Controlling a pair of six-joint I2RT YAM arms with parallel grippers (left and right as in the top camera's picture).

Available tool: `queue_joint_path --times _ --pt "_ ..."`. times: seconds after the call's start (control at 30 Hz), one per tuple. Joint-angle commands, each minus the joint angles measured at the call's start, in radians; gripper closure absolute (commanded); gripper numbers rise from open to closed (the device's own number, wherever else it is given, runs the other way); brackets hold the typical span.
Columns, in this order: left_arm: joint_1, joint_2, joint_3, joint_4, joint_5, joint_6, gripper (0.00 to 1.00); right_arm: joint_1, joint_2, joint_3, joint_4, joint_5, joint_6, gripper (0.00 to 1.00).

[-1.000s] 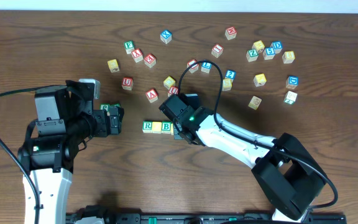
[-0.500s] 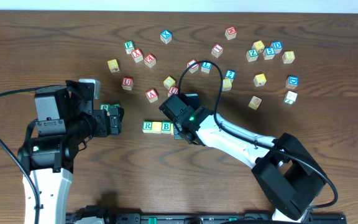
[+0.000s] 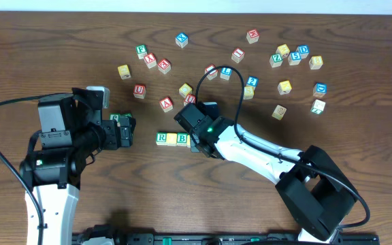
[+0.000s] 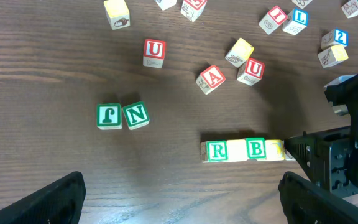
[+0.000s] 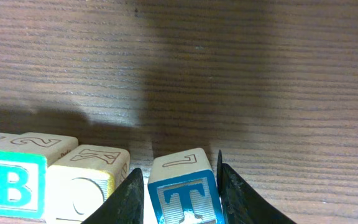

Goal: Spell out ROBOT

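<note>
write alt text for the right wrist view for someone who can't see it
The right gripper has a blue-bordered T cube between its two dark fingers at the bottom of the frame. Left of it, in a row on the brown wooden table, sit a yellow-faced O cube and a green-bordered B cube.

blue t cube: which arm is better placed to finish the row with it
Right. The right gripper is part open around the blue-bordered wooden T cube, right beside the yellow-faced wooden cube after the green-bordered B cube. The left gripper hangs open and empty, over by the green N cube.
</note>
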Motion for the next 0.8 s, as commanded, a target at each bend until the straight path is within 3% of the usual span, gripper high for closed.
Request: queue_joint_path --times 0.0,0.77 --pt "0.004 -0.002 0.003 -0.002 0.001 0.013 0.02 0.004 0.020 -0.003 0.007 0.026 0.016 0.66" --pt "0.004 -0.002 0.003 -0.003 0.001 0.013 0.03 0.004 0.022 -0.005 0.009 0.046 0.016 0.67"
